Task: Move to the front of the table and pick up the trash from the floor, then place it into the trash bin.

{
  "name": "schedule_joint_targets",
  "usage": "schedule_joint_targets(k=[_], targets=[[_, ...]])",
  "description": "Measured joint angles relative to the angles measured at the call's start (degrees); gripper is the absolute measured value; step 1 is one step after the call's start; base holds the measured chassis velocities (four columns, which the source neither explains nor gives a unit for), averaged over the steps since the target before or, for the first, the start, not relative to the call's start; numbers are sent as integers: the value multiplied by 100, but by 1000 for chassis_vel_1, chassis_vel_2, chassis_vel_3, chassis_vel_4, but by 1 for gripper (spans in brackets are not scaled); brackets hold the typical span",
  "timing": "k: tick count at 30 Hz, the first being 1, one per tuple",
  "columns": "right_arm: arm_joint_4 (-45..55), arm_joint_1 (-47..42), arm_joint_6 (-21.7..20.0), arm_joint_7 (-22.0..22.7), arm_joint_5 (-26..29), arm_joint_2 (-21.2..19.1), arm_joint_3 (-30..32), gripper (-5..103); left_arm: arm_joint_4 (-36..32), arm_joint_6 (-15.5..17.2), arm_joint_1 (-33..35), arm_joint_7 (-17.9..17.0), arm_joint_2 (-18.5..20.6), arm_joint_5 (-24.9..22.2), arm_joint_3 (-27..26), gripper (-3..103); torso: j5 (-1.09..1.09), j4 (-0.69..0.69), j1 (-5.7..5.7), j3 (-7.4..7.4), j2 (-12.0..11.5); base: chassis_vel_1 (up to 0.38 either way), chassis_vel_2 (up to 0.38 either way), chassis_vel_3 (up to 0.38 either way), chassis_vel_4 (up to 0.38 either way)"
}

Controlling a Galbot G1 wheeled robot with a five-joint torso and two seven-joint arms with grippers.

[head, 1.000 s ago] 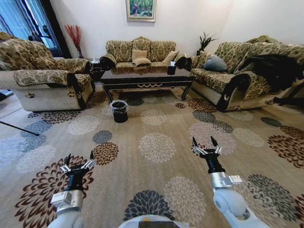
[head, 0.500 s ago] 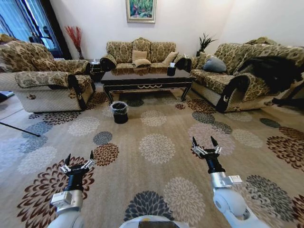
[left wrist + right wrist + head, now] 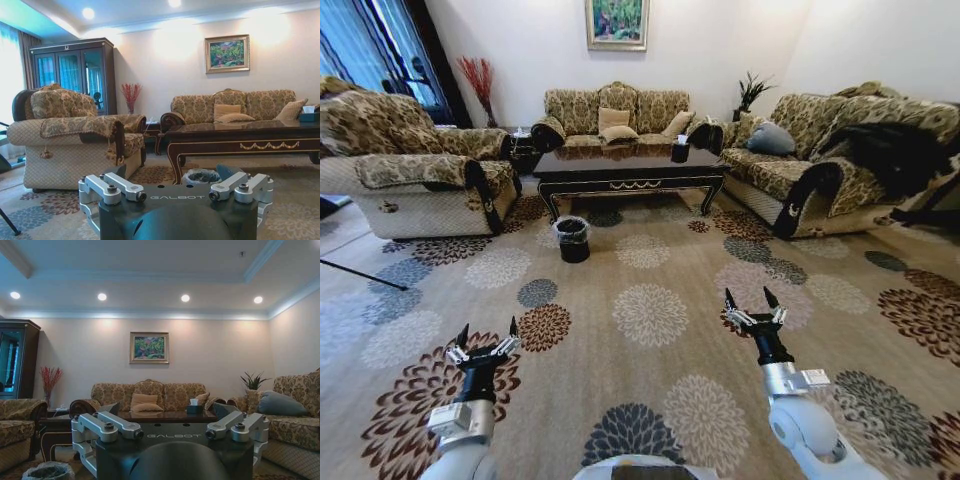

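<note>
- The left hand (image 3: pixel 487 337) is seen at about 7 o'clock in the head view, held low over the floor (image 3: pixel 650 390), its fingers spread apart and nothing held between them.
- The right hand (image 3: pixel 752 304) is seen at about 5 o'clock in the same view, likewise spread wide and empty, poised above the patterned carpet.
- The table (image 3: pixel 630 165), a long dark glossy piece with gold ornament on its apron, is placed at 12 o'clock across the room, well apart from both hands.
- The trash bin (image 3: pixel 572 238), black with a clear crinkly liner folded over its rim, is set on the floor just in front of the table's left front leg, toward 11 o'clock.
- A dark tissue box (image 3: pixel 681 149) is stood on the table near its right end.
- No piece of trash can be made out with certainty on the carpet.
- A patterned sofa (image 3: pixel 620 110) is placed behind the table, an armchair (image 3: pixel 415 170) at 10 o'clock and another sofa (image 3: pixel 840 160) at 2 o'clock, with a dark cloth (image 3: pixel 900 150) draped over it.
- A framed painting (image 3: pixel 617 22) is hung on the far wall above the middle sofa.
- In the left wrist view the bin (image 3: pixel 201 176) is seen beside the table leg, beyond the hand's spread fingers (image 3: pixel 107 186).
- In the right wrist view the bin (image 3: pixel 48 471) is seen low near the frame's corner.
</note>
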Motion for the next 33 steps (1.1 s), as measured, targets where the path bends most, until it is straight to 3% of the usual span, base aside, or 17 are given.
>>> schedule_joint_targets(k=[33], targets=[[0, 0, 0, 0, 0, 0, 0, 100, 0, 0, 0, 0, 0, 0, 0, 100, 0, 0, 285, 470, 754, 0, 0, 0, 0]])
